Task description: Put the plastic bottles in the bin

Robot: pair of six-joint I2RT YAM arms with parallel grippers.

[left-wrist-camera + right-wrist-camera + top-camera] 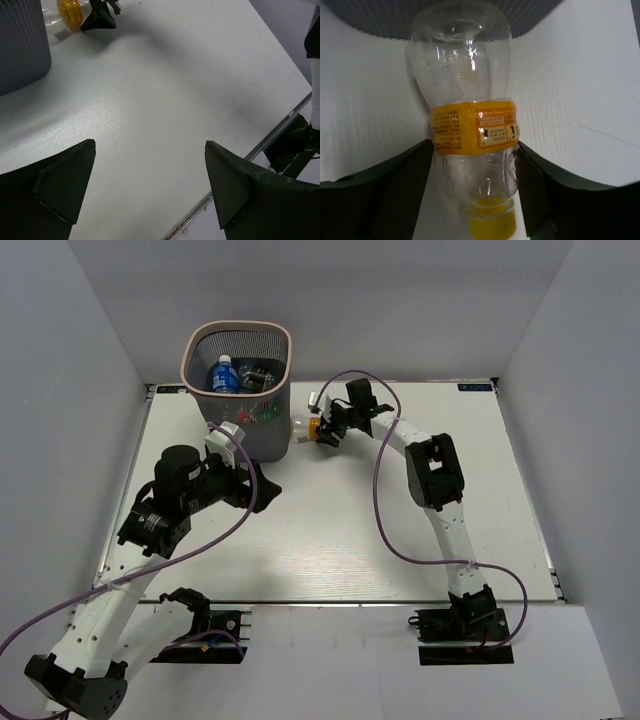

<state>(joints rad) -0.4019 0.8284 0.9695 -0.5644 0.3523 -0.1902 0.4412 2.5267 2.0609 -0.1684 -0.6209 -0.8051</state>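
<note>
top: high behind the arms [432,472], looking down on the whole table [340,530] and bin [265,440]
left wrist: well above the table, facing across it past its fingers [55,190]
right wrist: very near a bottle [470,125] beside the bin
shared: bottle and bin wall, all three

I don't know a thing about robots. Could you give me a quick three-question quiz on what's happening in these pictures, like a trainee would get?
1. True or false: the left fingers are closed around a bottle.
2. What colour is the label on the bottle between the right fingers? A blue, B orange, C green.
3. Fill the gap: the blue-labelled bottle already sits inside the ____.

Key
1. False: they are spread apart over bare table and hold nothing.
2. B.
3. bin.
</note>
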